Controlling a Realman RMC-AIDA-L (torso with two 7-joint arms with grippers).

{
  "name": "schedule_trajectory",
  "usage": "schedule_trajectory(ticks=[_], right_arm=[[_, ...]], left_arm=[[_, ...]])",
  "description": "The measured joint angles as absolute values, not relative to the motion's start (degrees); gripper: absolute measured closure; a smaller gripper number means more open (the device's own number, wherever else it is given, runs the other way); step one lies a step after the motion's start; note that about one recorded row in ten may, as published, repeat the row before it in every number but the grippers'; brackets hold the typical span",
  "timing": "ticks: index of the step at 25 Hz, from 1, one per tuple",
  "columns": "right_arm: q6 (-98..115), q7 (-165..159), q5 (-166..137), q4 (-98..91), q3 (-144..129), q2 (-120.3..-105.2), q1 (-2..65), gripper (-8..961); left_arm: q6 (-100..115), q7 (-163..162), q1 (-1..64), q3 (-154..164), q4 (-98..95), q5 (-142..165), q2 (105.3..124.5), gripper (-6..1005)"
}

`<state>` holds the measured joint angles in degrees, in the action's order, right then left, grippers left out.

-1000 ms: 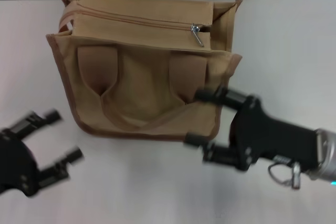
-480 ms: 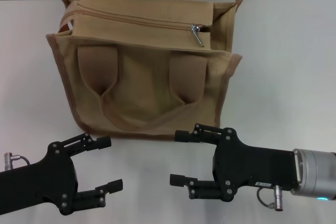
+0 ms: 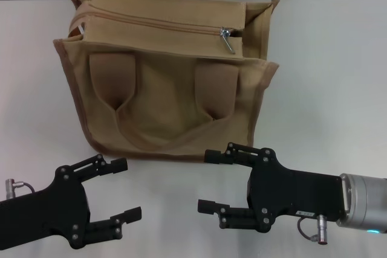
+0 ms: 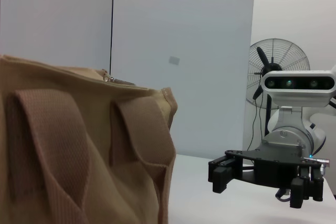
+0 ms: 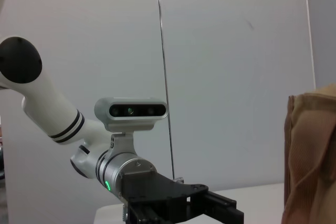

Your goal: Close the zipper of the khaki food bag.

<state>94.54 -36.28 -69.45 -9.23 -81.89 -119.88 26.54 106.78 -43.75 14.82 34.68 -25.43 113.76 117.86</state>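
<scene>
Head view: sitting upright on the white tabletop (image 3: 326, 58), khaki food bag (image 3: 163, 83), zipper (image 3: 227, 35) slider near its right end. Hovering in front, spread open and empty, left claw (image 3: 118, 188) and right claw (image 3: 213, 180), barely shifting from half a second ago, after coming down open.

Left wrist view: showing bag (image 4: 79, 150) alongside right claw (image 4: 223, 171).

Right wrist view: showing bag edge (image 5: 312, 156).

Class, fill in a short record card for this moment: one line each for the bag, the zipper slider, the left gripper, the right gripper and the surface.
bag: khaki food bag standing on the table
zipper slider: silver slider at the right end of the zipper, pull tab dangling
left gripper: left gripper open, in front of the bag, not touching it
right gripper: right gripper open, in front of the bag, holding nothing
surface: plain white tabletop
</scene>
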Motion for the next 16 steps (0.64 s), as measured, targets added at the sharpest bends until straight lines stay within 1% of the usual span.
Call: schedule_trajectory(ticks=[6,16], right_arm=[[94.57,-36.25,-69.40,-9.12,-81.90,-119.89,26.55,203],[94.57,-36.27,-69.39,-8.87,-81.91,-119.88,26.54,203]], left_arm=[[106.53,-43.74,14.71,34.72,-25.40,113.95,118.31,191],[106.11,-43.63,14.68,34.72,-25.32,114.00,118.51,191]])
